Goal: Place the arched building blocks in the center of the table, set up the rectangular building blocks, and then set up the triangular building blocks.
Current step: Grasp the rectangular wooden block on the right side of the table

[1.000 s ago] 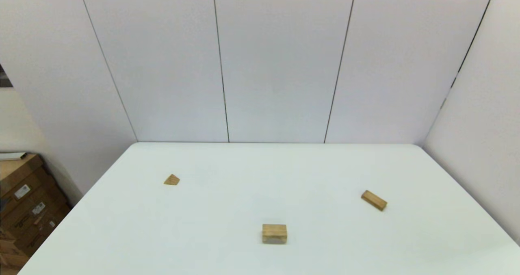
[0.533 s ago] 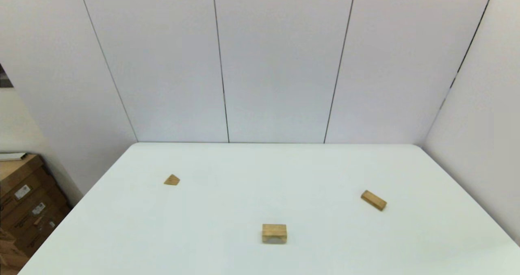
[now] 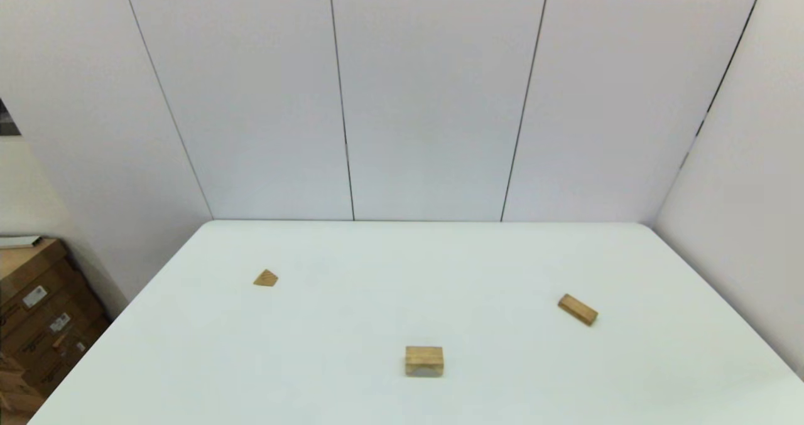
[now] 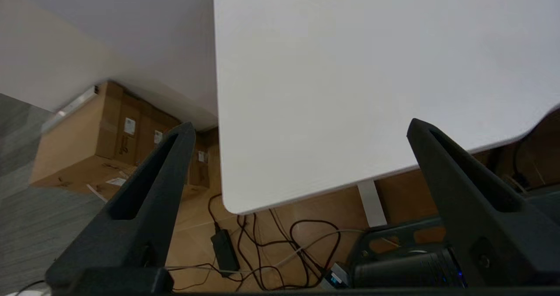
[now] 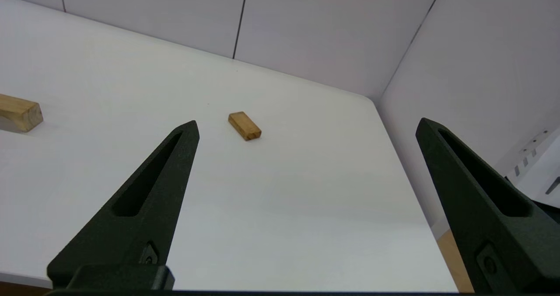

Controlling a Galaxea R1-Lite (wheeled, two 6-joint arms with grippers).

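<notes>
Off the table's near edge, the right gripper hangs with fingers spread wide and nothing between them, facing the rectangular block, which lies flat toward the table's right side. The left gripper is moving by the table's near-left corner, equally wide open and empty. The arched block sits near the table's front edge, short of centre; the triangular block lies well apart on the table's left. Judged from here, reaching first for the bar would break the order, and a careless pinch could topple the arch. Neither arm shows from the head; the arch cut-out is barely discernible.
</notes>
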